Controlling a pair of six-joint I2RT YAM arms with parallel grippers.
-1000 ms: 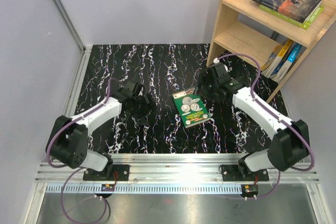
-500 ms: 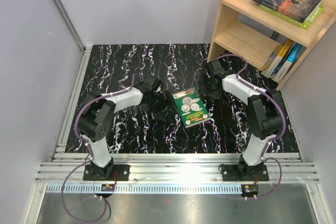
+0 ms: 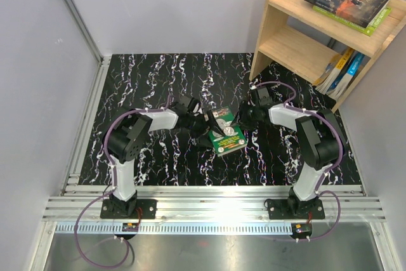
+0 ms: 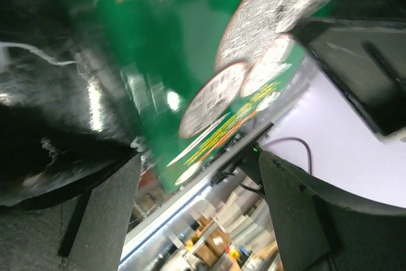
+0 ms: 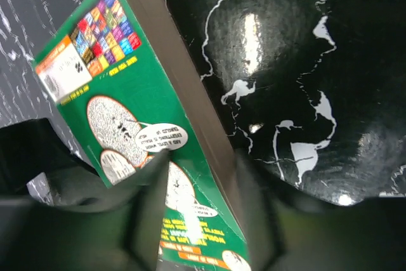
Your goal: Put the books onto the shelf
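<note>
green coin book (image 3: 223,134) is mid counter (image 3: 158,74), tipped up on one edge between the two arms and well away from the shelf (image 3: 285,36). left gripper (image 3: 204,126) is spread wide right by the cover. right gripper (image 3: 244,117) straddles the page edge, can't tell if it's actually pinching.

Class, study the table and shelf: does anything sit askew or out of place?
Yes. The green book is tipped up off the table between the left hand and right hand, the only one not on the shelf. On its lower tier, the books lean sideways.
</note>
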